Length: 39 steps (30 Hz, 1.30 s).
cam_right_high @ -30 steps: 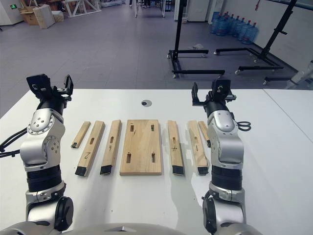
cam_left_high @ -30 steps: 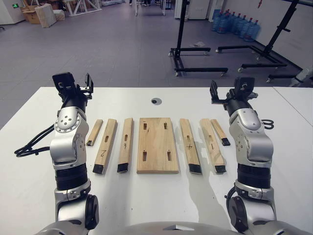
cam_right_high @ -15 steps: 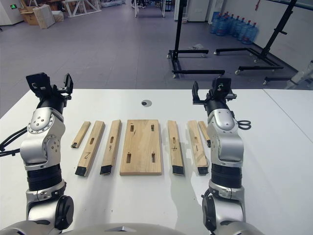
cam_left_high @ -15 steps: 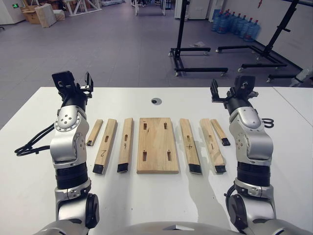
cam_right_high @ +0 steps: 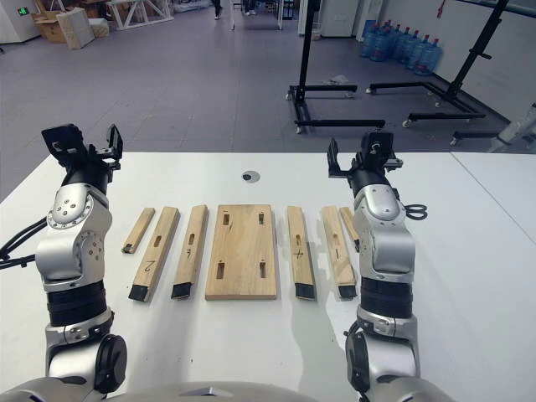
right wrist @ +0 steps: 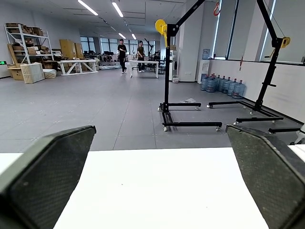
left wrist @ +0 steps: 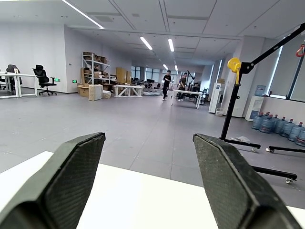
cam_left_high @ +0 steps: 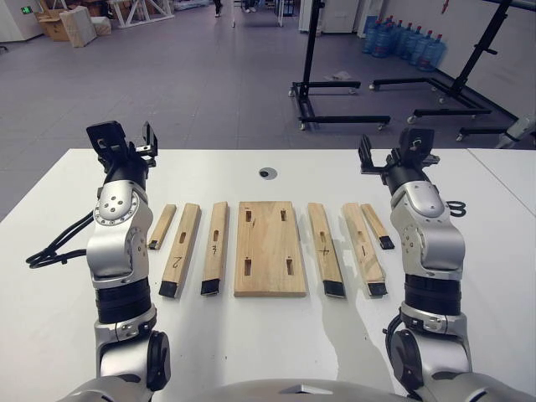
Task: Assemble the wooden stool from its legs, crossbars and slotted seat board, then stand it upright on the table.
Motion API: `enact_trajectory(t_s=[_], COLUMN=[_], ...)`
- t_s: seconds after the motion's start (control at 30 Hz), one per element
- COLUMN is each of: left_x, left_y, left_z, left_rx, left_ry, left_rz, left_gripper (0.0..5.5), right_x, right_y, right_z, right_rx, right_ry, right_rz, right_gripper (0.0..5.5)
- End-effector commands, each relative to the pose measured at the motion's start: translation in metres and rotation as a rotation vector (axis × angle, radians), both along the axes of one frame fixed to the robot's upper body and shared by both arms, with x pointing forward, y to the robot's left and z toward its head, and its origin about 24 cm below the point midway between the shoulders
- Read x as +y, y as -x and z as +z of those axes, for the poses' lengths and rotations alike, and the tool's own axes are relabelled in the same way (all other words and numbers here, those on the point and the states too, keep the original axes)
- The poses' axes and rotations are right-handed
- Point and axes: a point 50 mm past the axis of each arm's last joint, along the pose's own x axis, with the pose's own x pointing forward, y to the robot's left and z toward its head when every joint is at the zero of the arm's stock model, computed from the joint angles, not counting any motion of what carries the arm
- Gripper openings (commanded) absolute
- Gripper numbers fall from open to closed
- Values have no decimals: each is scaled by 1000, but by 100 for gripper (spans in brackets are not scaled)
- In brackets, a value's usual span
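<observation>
Seen from the head, the slotted seat board (cam_left_high: 270, 249) lies flat at the middle of the white table (cam_left_high: 494, 285), its four slots facing up. Just to its left lies a leg marked with a 3 (cam_left_high: 215, 248), then a leg marked with a 2 (cam_left_high: 180, 249), then the left short crossbar (cam_left_high: 162, 227) at the outside. All three are apart from one another, with their dark tips toward the robot. To the board's right the layout mirrors this: a leg marked with a cross (cam_left_high: 325, 249), a leg marked with a dash (cam_left_high: 364, 249) and the right short crossbar (cam_left_high: 378, 226). No part is joined to another. A round grommet hole (cam_left_high: 267, 173) sits in the table beyond the board, and a black cable (cam_left_high: 50, 249) loops on the table at the far left. The left hand (cam_left_high: 126, 139) is raised beyond the left crossbar and the right hand (cam_left_high: 392, 151) beyond the right crossbar. Both are released, grasp nothing and are well apart from the wood.

In the left wrist view, that hand's two black fingers (left wrist: 71, 181) are partly open over bare table, with nothing between them.

In the right wrist view, its fingers (right wrist: 47, 176) are spread wide above the table's far edge.
</observation>
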Motion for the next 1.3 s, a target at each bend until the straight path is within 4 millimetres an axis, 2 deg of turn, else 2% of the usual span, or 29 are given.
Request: enact_trajectory(t_s=[0.03, 0.37, 0.47, 0.5, 0.53, 0.6, 0.63, 0.7, 0.73, 0.8, 0.93, 1.0, 1.1, 1.3], left_x=[-1, 3, 9, 13, 22, 47, 56, 63, 64, 61, 51, 46, 44, 43], left_y=[-4, -6, -1, 3, 11, 36, 48, 66, 73, 78, 70, 66, 62, 58], left_z=[3, 3, 0, -1, -4, -12, -15, -21, -25, -33, -35, -35, -34, -33], left_rx=[-12, 6, 25, 34, 47, 83, 97, 129, 148, 179, 180, 179, 177, 167], left_ry=[3, -20, -34, -42, -41, -7, 13, 23, 40, 59, 91, 86, 78, 82], left_rz=[1, 1, 19, 25, 35, 80, 96, 109, 110, 99, 74, 58, 44, 46], left_gripper=[339, 339, 339, 339, 339, 339, 339, 339, 339, 339, 339, 339, 339, 339], right_x=[1, -5, -9, -15, -29, -73, -87, -102, -107, -106, -77, -69, -69, -81], right_y=[-4, 2, 2, 6, 11, 30, 39, 50, 55, 60, 57, 53, 43, 30], right_z=[7, 1, -8, -6, -2, 20, 30, 37, 31, 3, -45, -60, -66, -71], right_rx=[-24, -15, 80, 91, 118, 156, 179, 246, 304, 423, 509, 529, 506, 504], right_ry=[3, -5, -82, -27, -40, -60, -36, 48, 58, 63, 59, 86, 106, 141], right_rz=[3, -34, -13, -3, 1, 18, 17, 11, 15, 32, 113, 124, 110, 100], right_gripper=[503, 503, 503, 503, 503, 503, 503, 503, 503, 503, 503, 503, 503, 503])
